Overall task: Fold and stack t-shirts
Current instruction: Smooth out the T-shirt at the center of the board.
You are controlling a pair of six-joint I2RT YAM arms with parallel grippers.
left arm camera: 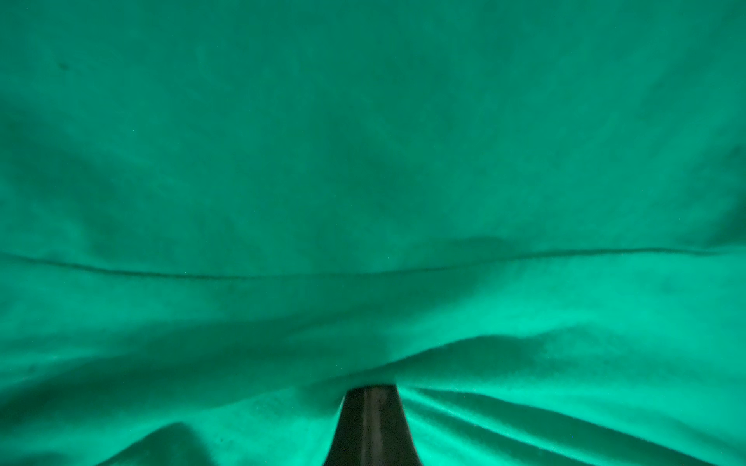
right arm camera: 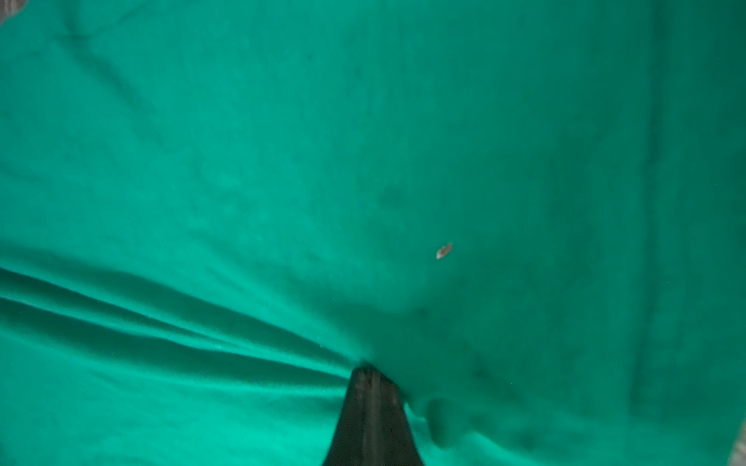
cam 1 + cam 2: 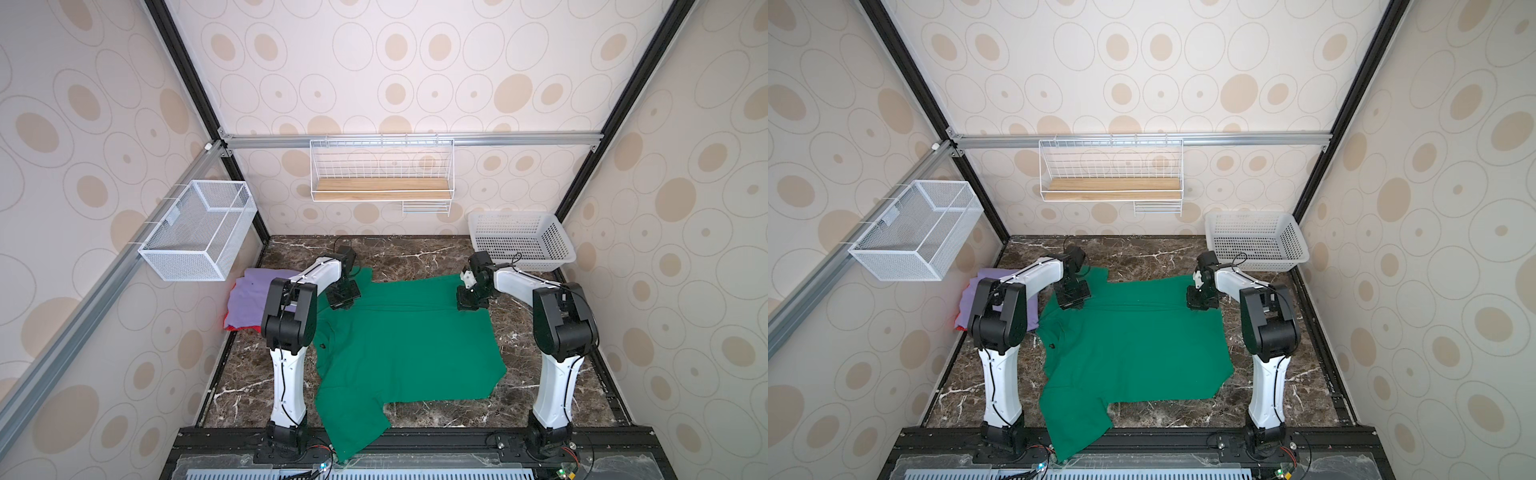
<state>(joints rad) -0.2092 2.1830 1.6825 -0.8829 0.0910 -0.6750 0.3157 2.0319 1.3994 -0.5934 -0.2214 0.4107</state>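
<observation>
The emerald-green t-shirt (image 3: pixel 407 345) lies spread on the marble table (image 3: pixel 415 253), with one sleeve draped over the near edge. Near its far edge, the left gripper (image 1: pixel 371 390) and the right gripper (image 2: pixel 369 371) each pinch green cloth, fingers closed. At the table's left side, a lavender t-shirt (image 3: pixel 245 299) lies on a red t-shirt (image 3: pixel 227 324).

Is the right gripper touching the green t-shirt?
Touching: in the right wrist view the right gripper is shut on the green t-shirt, creases fanning from its tip.
</observation>
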